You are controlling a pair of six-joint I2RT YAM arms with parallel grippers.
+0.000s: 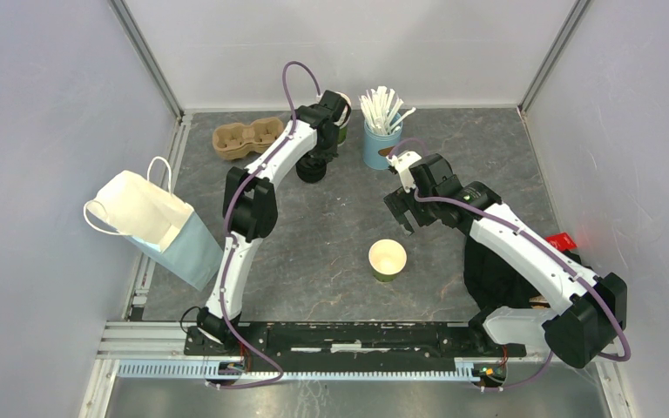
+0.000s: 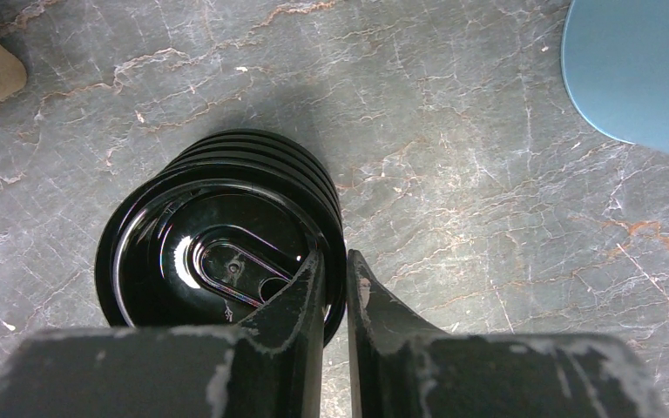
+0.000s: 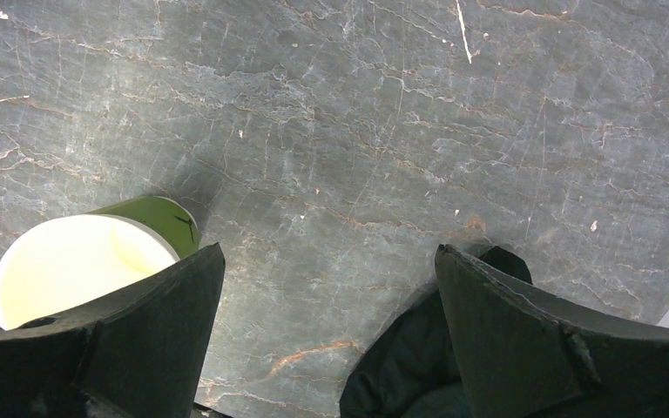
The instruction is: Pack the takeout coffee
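A small green paper cup [image 1: 388,259] stands open and lidless mid-table; it also shows at the lower left of the right wrist view [image 3: 70,261]. No lidded cup is in view. A stack of black lids [image 1: 312,170] sits at the back. My left gripper [image 1: 320,155] is over it, and in the left wrist view the gripper [image 2: 335,266] is shut on the right rim of the top lid [image 2: 218,252], one finger inside the rim and one outside. My right gripper [image 1: 405,213] hovers wide open and empty [image 3: 327,261], just behind and to the right of the green cup.
A white and blue paper bag [image 1: 152,222] stands open at the left. A cardboard cup carrier [image 1: 248,138] sits at the back left. A blue holder of stirrers [image 1: 381,144] and stacked cups [image 1: 343,97] stand at the back. A black cloth [image 1: 505,279] lies under the right arm.
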